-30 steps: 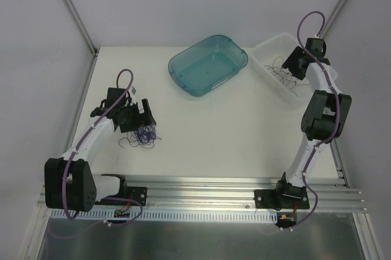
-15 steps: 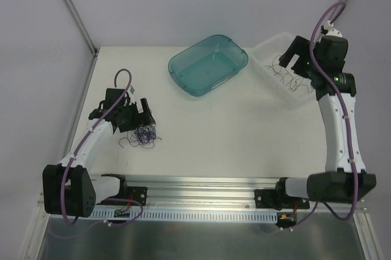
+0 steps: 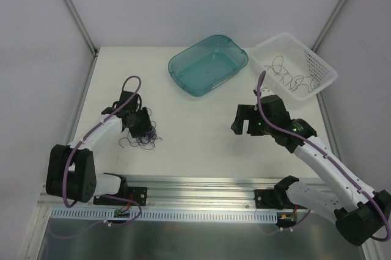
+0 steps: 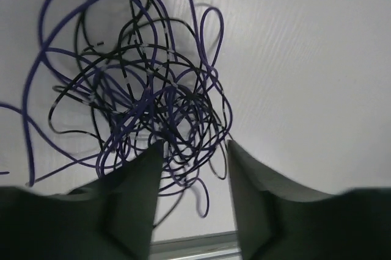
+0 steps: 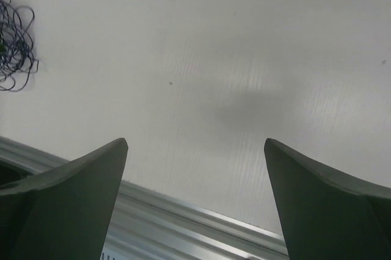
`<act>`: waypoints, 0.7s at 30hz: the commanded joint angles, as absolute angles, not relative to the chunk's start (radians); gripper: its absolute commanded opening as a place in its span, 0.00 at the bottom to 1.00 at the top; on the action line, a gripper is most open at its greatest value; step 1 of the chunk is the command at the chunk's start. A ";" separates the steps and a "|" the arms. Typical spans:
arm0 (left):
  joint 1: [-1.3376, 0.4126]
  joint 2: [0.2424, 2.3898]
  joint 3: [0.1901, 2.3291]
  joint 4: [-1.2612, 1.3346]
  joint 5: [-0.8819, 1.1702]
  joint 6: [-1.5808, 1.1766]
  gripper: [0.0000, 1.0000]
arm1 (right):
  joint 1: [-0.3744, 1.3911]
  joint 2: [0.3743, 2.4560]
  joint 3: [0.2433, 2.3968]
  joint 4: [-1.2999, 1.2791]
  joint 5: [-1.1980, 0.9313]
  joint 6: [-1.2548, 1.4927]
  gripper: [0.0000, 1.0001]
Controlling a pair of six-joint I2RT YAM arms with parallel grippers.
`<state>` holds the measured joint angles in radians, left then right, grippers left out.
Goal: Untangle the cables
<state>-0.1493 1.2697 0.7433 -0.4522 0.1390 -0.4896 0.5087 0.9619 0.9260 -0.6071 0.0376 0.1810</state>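
Observation:
A knot of thin blue-purple and black cables (image 3: pixel 146 138) lies on the white table at the left. My left gripper (image 3: pixel 140 126) sits down on its upper edge. In the left wrist view the cables (image 4: pixel 134 89) fan out ahead, and a few loops pass between the fingertips (image 4: pixel 156 150) of the gripper (image 4: pixel 194 145); the jaws stand apart, not pressed together. My right gripper (image 3: pixel 243 121) hovers over the bare middle of the table, wide open and empty (image 5: pixel 195 142). The same cables (image 5: pixel 13 40) show at the far left of the right wrist view. More separate cables (image 3: pixel 292 79) lie in the white basket.
A white mesh basket (image 3: pixel 325 69) stands at the back right. A teal plastic tub (image 3: pixel 178 69) stands at the back centre. An aluminium rail (image 3: pixel 201 185) runs along the near table edge, and it also shows as the rail (image 5: pixel 183 217) below the right fingers.
My right arm swung from over the basket down to the table's middle, jaws opened wide. My left gripper dropped onto the knot and its jaws narrowed around some strands.

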 commanded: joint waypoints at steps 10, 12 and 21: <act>-0.556 1.375 0.824 -0.321 0.192 -0.528 0.00 | 0.733 0.983 0.750 -0.270 -0.047 0.279 0.96; -0.580 1.362 0.834 -0.307 0.213 -0.549 0.00 | 0.739 1.000 0.717 -0.169 -0.130 0.288 0.95; -0.618 1.310 0.845 -0.302 0.268 -0.618 0.00 | 0.841 1.190 0.632 0.182 -0.305 0.285 0.79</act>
